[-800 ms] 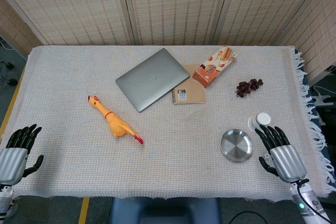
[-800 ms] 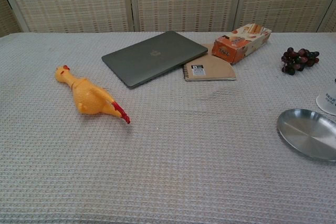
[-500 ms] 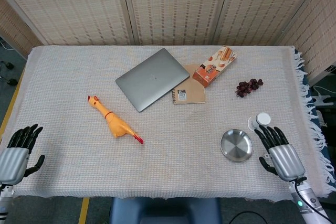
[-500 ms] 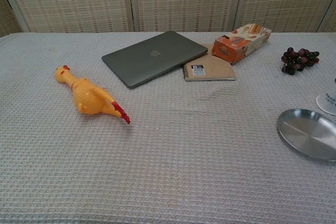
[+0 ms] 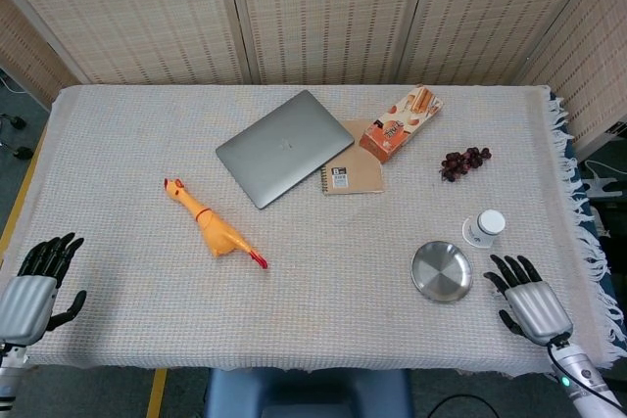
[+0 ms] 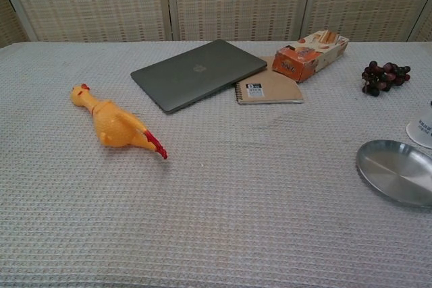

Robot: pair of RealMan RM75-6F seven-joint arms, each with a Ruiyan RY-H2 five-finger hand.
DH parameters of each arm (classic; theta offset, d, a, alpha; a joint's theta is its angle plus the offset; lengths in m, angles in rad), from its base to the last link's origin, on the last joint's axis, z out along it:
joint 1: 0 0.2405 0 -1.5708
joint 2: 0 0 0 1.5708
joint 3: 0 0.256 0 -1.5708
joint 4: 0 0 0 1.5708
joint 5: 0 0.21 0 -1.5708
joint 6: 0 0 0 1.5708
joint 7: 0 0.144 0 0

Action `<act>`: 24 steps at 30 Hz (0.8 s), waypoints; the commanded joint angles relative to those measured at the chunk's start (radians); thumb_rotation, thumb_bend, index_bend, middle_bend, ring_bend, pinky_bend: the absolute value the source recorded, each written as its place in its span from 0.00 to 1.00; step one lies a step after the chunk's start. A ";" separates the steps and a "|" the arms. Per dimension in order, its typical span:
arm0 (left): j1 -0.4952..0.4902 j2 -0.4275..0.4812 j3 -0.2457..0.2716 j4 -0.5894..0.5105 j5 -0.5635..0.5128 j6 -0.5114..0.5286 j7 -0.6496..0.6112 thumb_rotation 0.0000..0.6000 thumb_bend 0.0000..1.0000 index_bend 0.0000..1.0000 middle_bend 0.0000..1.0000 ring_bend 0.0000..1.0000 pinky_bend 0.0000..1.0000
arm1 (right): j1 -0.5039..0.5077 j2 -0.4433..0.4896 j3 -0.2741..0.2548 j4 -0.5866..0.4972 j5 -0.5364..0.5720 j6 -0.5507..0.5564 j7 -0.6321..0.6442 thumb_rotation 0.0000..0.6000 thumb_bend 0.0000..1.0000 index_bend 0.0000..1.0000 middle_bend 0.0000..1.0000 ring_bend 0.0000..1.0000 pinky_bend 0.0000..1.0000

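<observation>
Right now, starting big: the bench (image 5: 323, 310), draped in a pale waffle-weave cloth, carries everything. Take the round shiny steel dish (image 5: 441, 271) as our landmark, sitting toward the near right edge. Far off up and to its left lies the closed grey laptop (image 5: 284, 148), with a brown spiral notebook (image 5: 353, 175) tucked at its right corner and an orange snack box (image 5: 400, 124) just beyond that. Well to the left of the dish, the yellow rubber chicken (image 5: 210, 230) lies on a diagonal, head away, red feet pointing toward the dish. Up and right of the dish, dark purple grapes (image 5: 464, 162); just beside its upper right rim, a small white lidded bottle (image 5: 485, 226).

And the key relation: the right robot hand (image 5: 529, 301) sits just right of the dish, fingers spread, holding nothing, dish and bottle lying forward and left of it. The left robot hand (image 5: 35, 289) rests at the far near-left corner, likewise spread and empty, well apart from the dish. Right arm is clearly nearer.
</observation>
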 commanded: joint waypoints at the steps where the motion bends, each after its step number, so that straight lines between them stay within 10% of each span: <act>1: -0.002 -0.001 0.000 0.002 0.000 -0.003 -0.001 1.00 0.40 0.00 0.00 0.00 0.07 | 0.010 -0.047 0.004 0.072 0.018 -0.027 0.013 1.00 0.29 0.27 0.00 0.00 0.00; 24: -0.008 -0.004 -0.002 0.011 -0.017 -0.024 -0.003 1.00 0.39 0.00 0.00 0.00 0.07 | 0.045 -0.160 0.035 0.248 0.057 -0.081 0.066 1.00 0.29 0.39 0.00 0.00 0.00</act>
